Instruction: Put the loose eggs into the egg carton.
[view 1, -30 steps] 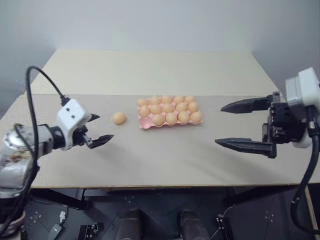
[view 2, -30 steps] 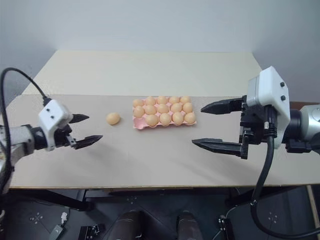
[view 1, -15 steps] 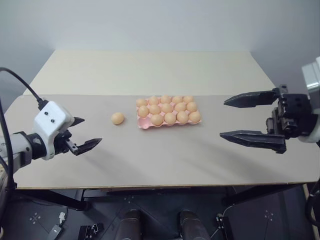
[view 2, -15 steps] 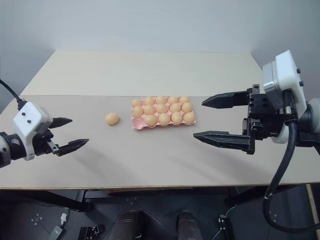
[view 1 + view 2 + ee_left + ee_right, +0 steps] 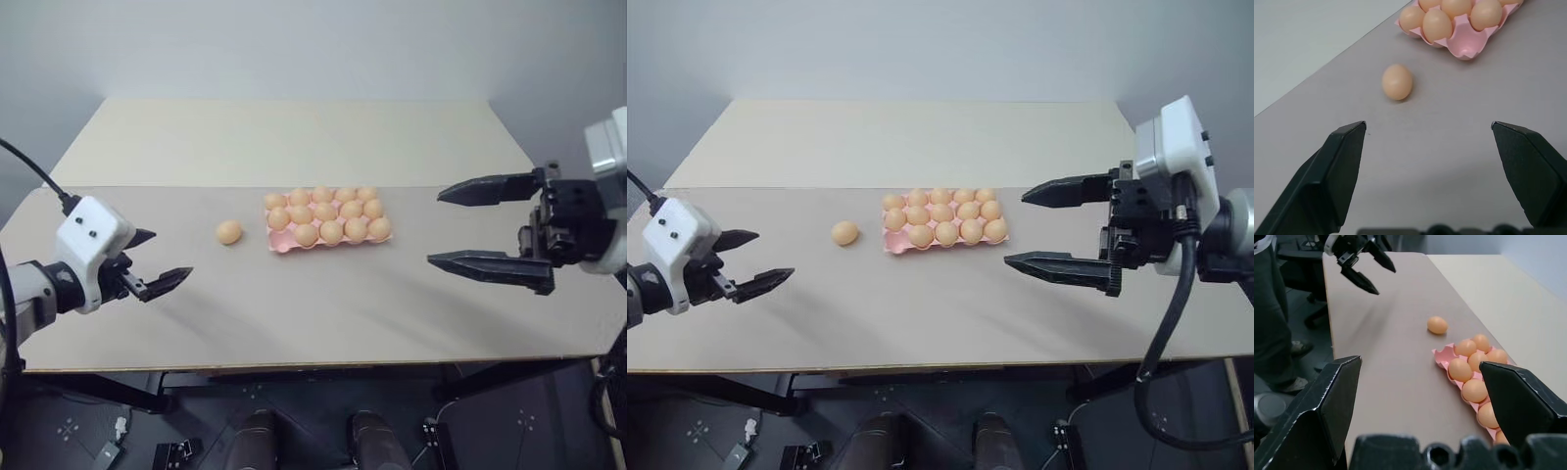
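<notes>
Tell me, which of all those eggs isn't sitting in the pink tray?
The single loose egg, lying on the bare table just to the left of the egg carton. All the other eggs sit in the carton's cups.

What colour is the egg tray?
Pale pink tray, clearest in the left wrist view.

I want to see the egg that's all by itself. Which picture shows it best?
The left wrist view: the loose egg looks biggest there, lying on the table beside the egg carton. Both eye views show it small, left of the carton. The right wrist view shows it small too.
</notes>
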